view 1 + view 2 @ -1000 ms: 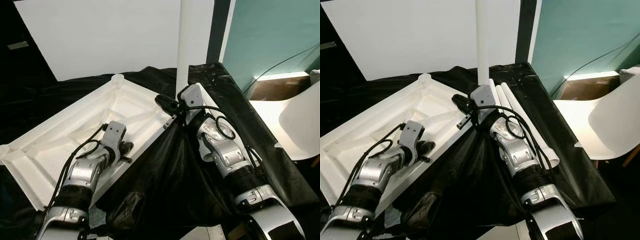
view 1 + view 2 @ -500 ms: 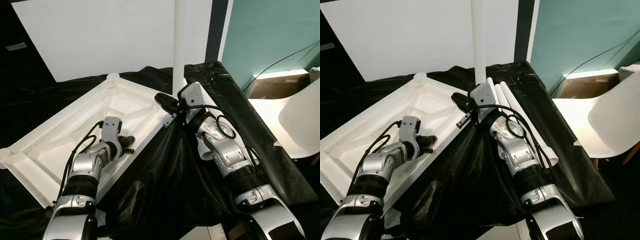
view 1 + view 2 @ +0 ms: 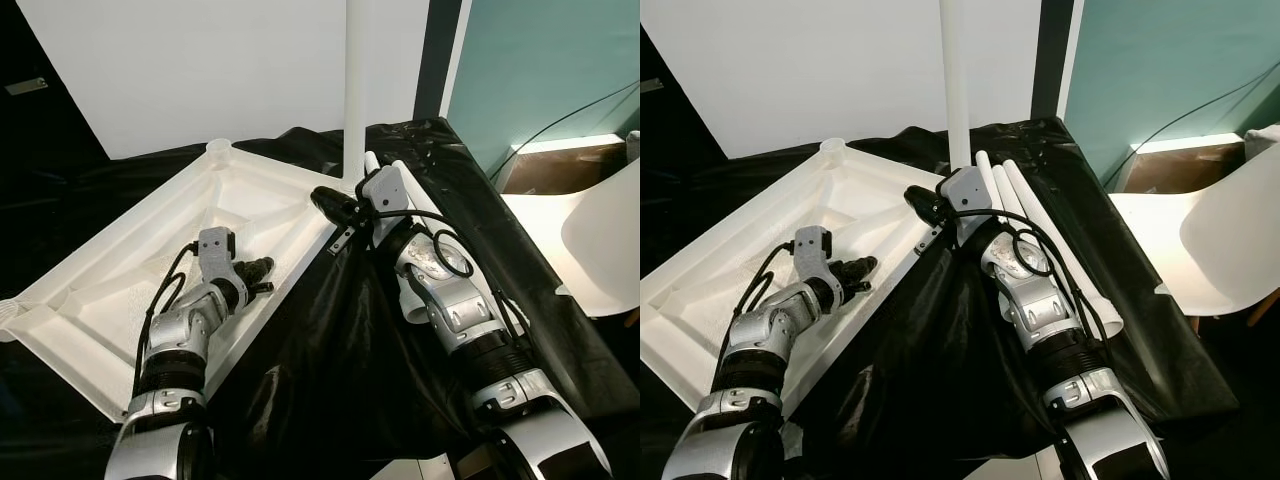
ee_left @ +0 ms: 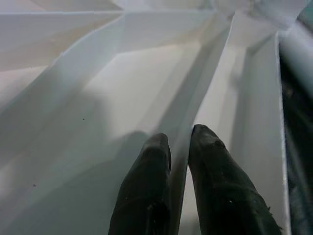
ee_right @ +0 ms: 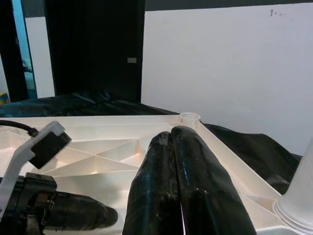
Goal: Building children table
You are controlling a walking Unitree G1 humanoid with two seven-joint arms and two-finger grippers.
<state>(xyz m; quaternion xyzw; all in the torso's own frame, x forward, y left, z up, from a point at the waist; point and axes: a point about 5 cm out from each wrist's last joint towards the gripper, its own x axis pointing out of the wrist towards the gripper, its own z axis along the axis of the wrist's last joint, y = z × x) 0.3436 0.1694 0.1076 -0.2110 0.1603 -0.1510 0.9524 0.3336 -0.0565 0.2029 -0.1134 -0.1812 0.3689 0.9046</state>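
White tabletop (image 3: pixel 130 270) lies upside down, ribbed underside up, on black sheet (image 3: pixel 330 370); 1 round socket (image 3: pixel 218 148) at its far corner; 1 white leg (image 3: pixel 354 90) stands upright at the corner nearest the right arm, rising out of the top of the head views; 3 spare legs (image 3: pixel 1040 225) lie side by side on the sheet just right of the right arm, flared ends toward the robot; left end effector (image 3: pixel 262 268) rests inside the tabletop close to its right rim; left wrist view shows its 2 black fingers (image 4: pixel 146 191) nearly together, only a thin gap between the tips, straddling a thin rib of the underside; cannot tell if the rib is pinched or just touched; right end effector (image 3: pixel 330 203) sits over the tabletop corner just beside the upright leg's base; right wrist view shows its fingers (image 5: pixel 195 176) pressed together, nothing seen between them; leg base shows at that view's lower corner, beside the fingers and apart from them; white board (image 3: pixel 220 70) leans behind the tabletop; teal wall (image 3: pixel 530 70) and white chair (image 3: pixel 1230 250) to the robot's right.
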